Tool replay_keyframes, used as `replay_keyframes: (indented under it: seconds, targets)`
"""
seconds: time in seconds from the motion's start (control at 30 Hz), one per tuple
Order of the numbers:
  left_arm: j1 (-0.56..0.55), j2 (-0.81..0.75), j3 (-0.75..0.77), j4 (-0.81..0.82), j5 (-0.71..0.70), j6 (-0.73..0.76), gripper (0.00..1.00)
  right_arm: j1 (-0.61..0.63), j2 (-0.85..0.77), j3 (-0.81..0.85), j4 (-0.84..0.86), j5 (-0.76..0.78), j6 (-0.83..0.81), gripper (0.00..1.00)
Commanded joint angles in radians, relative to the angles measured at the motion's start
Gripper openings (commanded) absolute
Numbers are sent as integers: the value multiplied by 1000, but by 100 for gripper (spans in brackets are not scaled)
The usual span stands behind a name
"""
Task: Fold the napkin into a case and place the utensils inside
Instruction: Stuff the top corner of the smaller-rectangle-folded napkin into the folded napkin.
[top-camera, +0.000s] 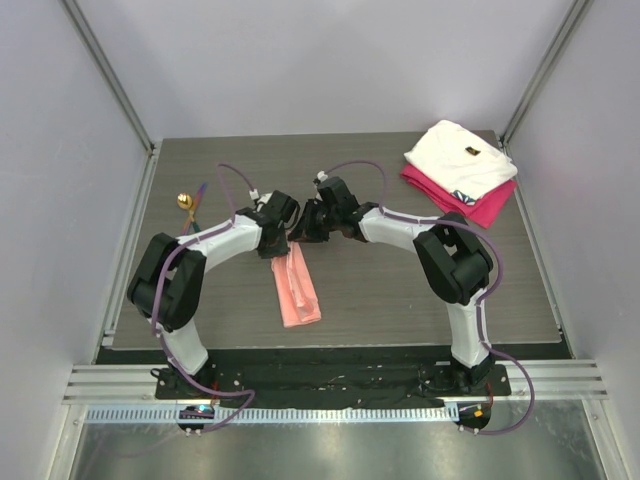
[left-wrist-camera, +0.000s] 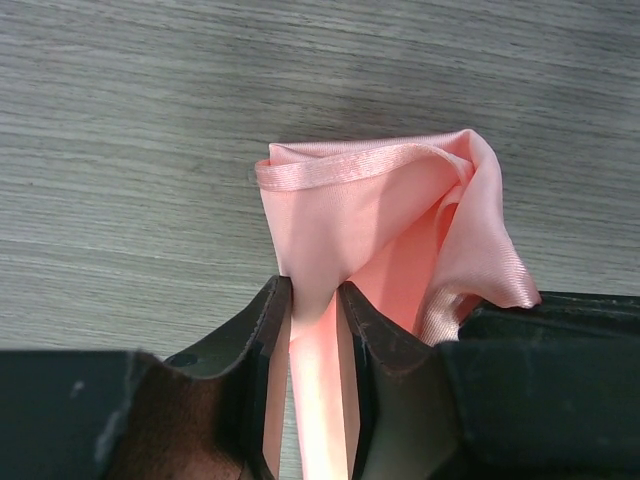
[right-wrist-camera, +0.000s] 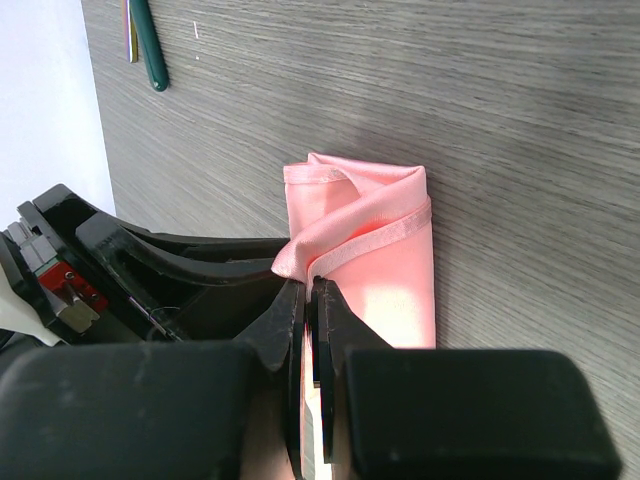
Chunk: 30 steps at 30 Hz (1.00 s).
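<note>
We find the left tool (left-wrist-camera: 312, 292) part open around the napkin and the right tool (right-wrist-camera: 310, 290) clamped on it. Its long axis trails from them toward 6 o'clock.

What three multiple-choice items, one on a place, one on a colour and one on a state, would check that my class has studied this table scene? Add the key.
1. Where do the utensils lie?
A. Near the left edge of the table
B. At its near right corner
C. In the middle, between the arms

2. What colour is the cloth under the folded white cloth?
A. Green
B. Magenta
C. Grey

3. What state is the right gripper in?
A. Wide open
B. Shut on the hem of the napkin
C. Shut on a spoon

Key:
1 A: the top view shows them by the left edge.
2 B: the magenta cloth peeks out below the white one.
3 B: the right wrist view shows the fingers closed with the hem pinched at their tips.
</note>
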Motion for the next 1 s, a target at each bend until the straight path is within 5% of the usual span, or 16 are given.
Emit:
replay_keyframes:
  seconds: [0.0,0.27,0.47,0.67,0.73,0.87,0.97]
  targets:
    - [-5,-31,21,14,-29,-17,28,-3,-15,7,30,-10,12,1]
    - [-5,-37,31,13,-32,-15,36,-2,-11,13,29,-16,12,1]
    - [-5,-22,48,8,-35,-10,14,-2,-9,13,20,-15,10,1]
    - [-3,-61,36,11,-29,-13,9,-2,-7,8,-2,-13,1,1]
    - [-3,-72,31,13,-23,-13,12,1,-6,10,-2,-16,0,1]
    - [-3,-68,27,20,-13,-10,34,1,-3,5,0,-19,3,1]
    - [-3,-52,30,20,-15,-10,36,3,-1,5,0,-24,4,1]
